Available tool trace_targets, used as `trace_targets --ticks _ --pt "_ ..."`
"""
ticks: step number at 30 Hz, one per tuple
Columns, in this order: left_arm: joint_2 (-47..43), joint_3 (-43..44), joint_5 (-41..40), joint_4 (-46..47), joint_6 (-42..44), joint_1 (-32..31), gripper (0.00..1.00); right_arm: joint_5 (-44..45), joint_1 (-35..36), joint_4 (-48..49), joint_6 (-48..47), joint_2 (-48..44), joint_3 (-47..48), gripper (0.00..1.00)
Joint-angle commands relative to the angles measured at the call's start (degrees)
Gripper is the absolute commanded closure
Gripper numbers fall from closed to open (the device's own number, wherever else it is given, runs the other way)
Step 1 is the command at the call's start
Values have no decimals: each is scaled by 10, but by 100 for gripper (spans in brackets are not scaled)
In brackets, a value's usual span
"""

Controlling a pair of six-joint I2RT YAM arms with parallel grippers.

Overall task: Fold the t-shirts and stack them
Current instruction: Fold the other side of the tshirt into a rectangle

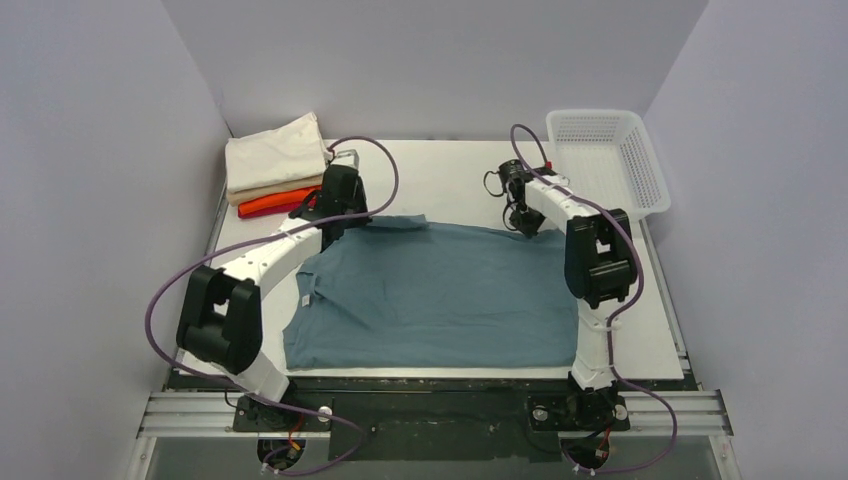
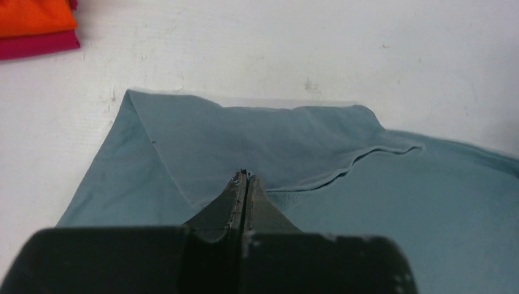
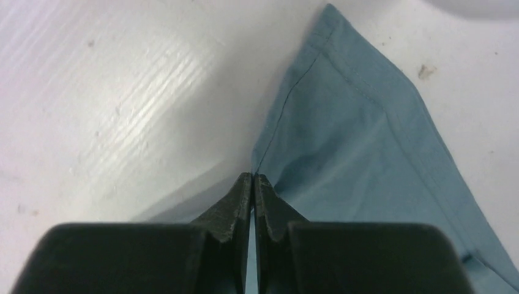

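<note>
The large teal-blue t-shirt lies spread flat on the white table. My left gripper is at its far left sleeve, shut on the cloth there; in the left wrist view the gripper pinches the sleeve, which is folded over. My right gripper is at the shirt's far right corner, shut on the cloth edge, with the gripper closed tight. Folded cream, tan, orange and red shirts are stacked at the far left.
A white plastic mesh basket stands at the far right of the table. The folded stack's orange and red edges show in the left wrist view's top left corner. Grey walls enclose the table on three sides.
</note>
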Motion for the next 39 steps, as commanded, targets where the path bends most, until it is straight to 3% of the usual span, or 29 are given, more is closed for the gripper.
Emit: trace_targets --ticks 1,10,20,27,39 --pt "-85 -59 -10 33 -16 -19 100 29 28 -8 -25 -76 -35 100" --pt "-229 -174 -65 -36 -97 -65 100 50 56 2 -36 -174 -142 100" --pt "-396 -221 -103 -171 -205 -108 100 78 88 17 -46 -268 -234 100" --pt "-501 -238 -83 -250 -254 -111 100 94 97 17 -43 -325 -285 100" --pt "-550 -215 -8 -325 -260 -113 100 98 104 19 -44 -348 -312 100"
